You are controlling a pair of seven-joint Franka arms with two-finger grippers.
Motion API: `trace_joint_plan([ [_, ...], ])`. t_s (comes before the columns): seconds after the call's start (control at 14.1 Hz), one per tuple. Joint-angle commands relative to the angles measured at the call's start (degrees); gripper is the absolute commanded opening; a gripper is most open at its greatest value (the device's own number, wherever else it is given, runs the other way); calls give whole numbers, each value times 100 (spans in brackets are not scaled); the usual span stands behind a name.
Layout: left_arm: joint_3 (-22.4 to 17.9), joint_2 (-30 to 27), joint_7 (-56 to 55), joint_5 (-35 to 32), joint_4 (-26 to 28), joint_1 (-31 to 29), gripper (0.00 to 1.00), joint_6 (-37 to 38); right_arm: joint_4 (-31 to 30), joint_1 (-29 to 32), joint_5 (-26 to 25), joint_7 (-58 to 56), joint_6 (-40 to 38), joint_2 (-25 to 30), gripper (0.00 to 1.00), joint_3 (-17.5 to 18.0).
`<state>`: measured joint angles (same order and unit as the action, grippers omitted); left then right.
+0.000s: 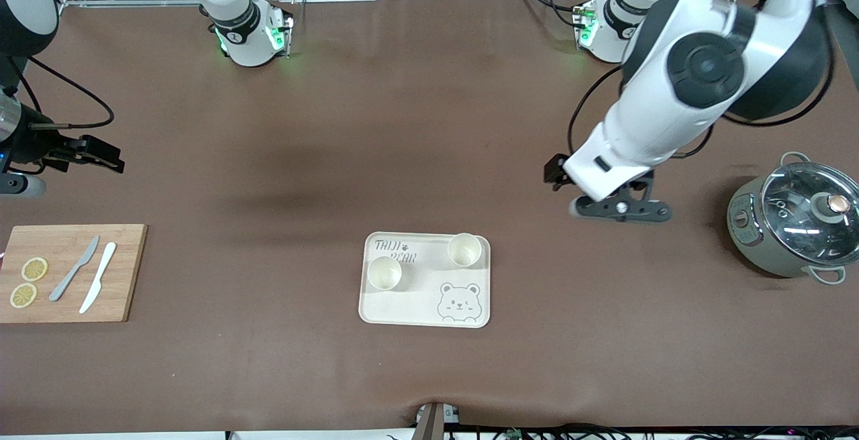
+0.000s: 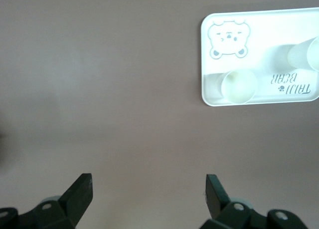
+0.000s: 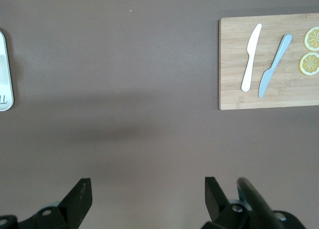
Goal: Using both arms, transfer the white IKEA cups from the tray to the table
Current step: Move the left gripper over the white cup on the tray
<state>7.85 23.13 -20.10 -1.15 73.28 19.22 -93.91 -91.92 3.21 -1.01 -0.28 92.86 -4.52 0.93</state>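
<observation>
On the tray [image 1: 425,306] near the tabletop's middle, two white cups [image 1: 384,273] [image 1: 464,249] stand upright; likely light, rigid and slick, best pinched across the rim; left gripper [image 2: 148,191] hovers wide open beside the tray; right gripper [image 3: 147,194] gapes empty near the cutting board [image 1: 121,272].

Two glossy white arms, each link rounded and broken by wide black bands at the joints. The left arm [image 1: 678,91] fills the upper right of the frame, a round black cap on its big elbow joint and black cables looping beside it. The right arm [image 1: 231,4], upper left, rises from a white base glowing green. Each wrist ends in a matte black gripper with blocky, wedge-tipped fingers [image 2: 79,196], silver screw heads at their roots.
</observation>
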Motion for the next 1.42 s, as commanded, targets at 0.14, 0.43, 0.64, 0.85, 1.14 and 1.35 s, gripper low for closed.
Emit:
trace_joint_plan([
  [0.14, -12, 367, -493, -96, -314, 267, 100, -496, -107, 39, -49, -16, 39, 109, 100, 39],
  [0.43, -65, 701, -591, -131, -305, 504, 100, -681, -107, 48, -49, -16, 65, 100, 100, 39],
  [0.64, -47, 912, -626, -123, -279, 539, 100, -909, -107, 48, -49, -16, 65, 92, 100, 39],
  [0.85, -47, 1132, -889, -227, -244, 750, 100, -1146, -98, 57, -49, -16, 65, 74, 100, 39],
  [1.14, -30, 1448, -1171, -404, -182, 908, 100, -1489, -98, 66, -49, -16, 65, 74, 100, 30],
  [1.35, -30, 1606, -1163, -430, -148, 935, 100, -1822, -98, 66, -49, -16, 74, 74, 100, 39],
])
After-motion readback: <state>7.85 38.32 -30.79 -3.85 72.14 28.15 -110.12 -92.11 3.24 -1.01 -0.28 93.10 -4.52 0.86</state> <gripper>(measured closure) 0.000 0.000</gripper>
